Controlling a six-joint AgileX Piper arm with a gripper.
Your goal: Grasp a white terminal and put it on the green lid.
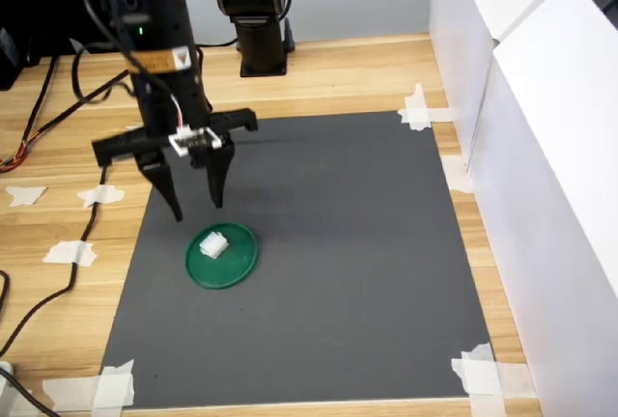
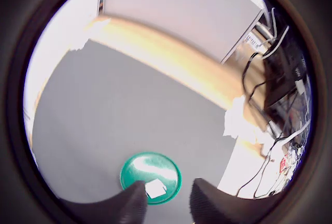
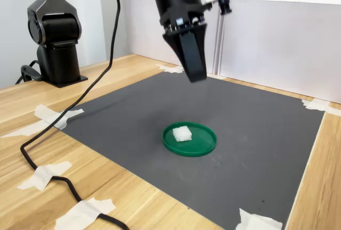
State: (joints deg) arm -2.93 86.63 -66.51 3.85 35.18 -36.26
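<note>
Foreground: strips of white masking tape [image 3: 84,212] pin the near corners of a dark grey mat [image 3: 256,134] to a wooden table [image 3: 32,102]; a black cable [image 3: 50,129] snakes across the boards in the second exterior view.

Left part of mat in the first exterior view: the green lid [image 3: 202,146] lies flat on the mat, with the white terminal [image 3: 182,133] resting on it, set toward the lid's rim on the second exterior view's left rather than dead centre.

Above the lid: the gripper [image 1: 196,207] hangs clear of both lid and terminal, its two black fingers spread apart and holding nothing; in the wrist view the terminal [image 2: 155,189] shows in the gap between the finger [image 2: 132,203] tips, well below them.

Background: the robot arm's own black base [image 1: 256,12] stands on the table at the far edge of the first exterior view; white panels [image 1: 541,147] wall off the first exterior view's right.

Progress: judged from how things lie, the placing appears done, with the terminal on the lid and free of the fingers. What seems left is only for the arm to draw away.
</note>
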